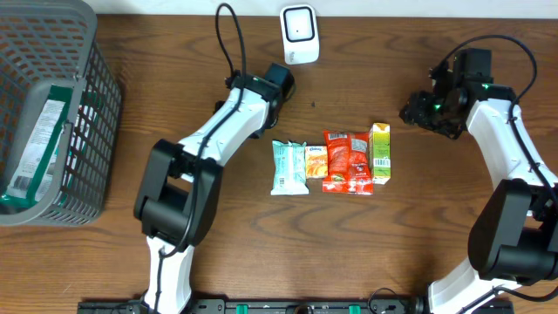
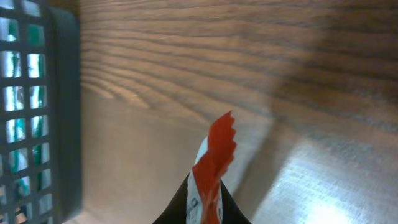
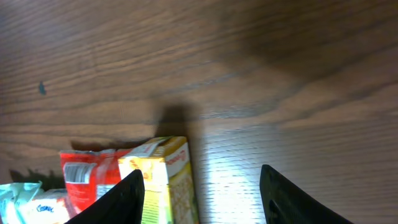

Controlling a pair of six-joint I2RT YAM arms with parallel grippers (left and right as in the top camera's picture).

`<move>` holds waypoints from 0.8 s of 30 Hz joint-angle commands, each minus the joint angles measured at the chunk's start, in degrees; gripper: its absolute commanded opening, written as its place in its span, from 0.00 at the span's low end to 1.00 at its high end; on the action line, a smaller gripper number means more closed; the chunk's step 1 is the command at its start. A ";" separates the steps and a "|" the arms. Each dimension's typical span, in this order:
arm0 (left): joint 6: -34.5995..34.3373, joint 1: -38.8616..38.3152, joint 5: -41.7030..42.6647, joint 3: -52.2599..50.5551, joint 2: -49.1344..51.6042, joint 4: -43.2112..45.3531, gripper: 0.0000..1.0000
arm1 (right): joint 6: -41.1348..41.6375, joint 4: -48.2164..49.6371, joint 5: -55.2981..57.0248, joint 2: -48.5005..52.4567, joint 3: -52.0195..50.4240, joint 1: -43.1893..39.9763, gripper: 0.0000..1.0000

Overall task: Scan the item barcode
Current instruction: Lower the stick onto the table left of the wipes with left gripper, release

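My left gripper [image 1: 281, 81] sits near the white barcode scanner [image 1: 298, 33] at the table's far edge. In the left wrist view this gripper [image 2: 208, 196] is shut on a thin red and white packet [image 2: 219, 149], whose crimped edge sticks up between the black fingers. From overhead the arm hides that packet. My right gripper [image 1: 413, 112] hovers open to the right of the item row. In the right wrist view the yellow-green carton [image 3: 166, 177] lies just inside its left finger [image 3: 124, 196], and nothing is gripped.
A row of items lies mid-table: a light-blue packet [image 1: 288, 167], an orange-white packet [image 1: 316, 161], a red packet [image 1: 347, 161] and the carton [image 1: 380, 153]. A grey plastic basket [image 1: 87, 105] holding a green-white package stands at the far left, also in the left wrist view as the basket [image 2: 56, 106].
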 commanded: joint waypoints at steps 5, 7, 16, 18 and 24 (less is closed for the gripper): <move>-1.36 -0.28 2.01 -0.02 3.26 4.04 0.12 | -0.70 -0.20 0.81 -1.62 -0.44 -0.37 0.57; -1.36 -0.28 2.05 -0.02 3.26 4.70 0.17 | -0.87 -0.09 0.85 -1.62 -0.72 -0.37 0.58; -1.33 -0.26 8.00 0.02 3.08 7.04 0.58 | -0.87 -0.15 1.88 -1.62 -0.74 -0.37 0.66; -1.33 -0.20 8.00 0.50 2.54 7.06 0.60 | -0.87 -0.04 1.90 -1.62 -0.74 -0.37 0.70; -1.31 1.14 12.81 1.53 -4.07 6.78 0.67 | -0.85 0.00 1.88 -1.62 -0.74 -0.37 0.99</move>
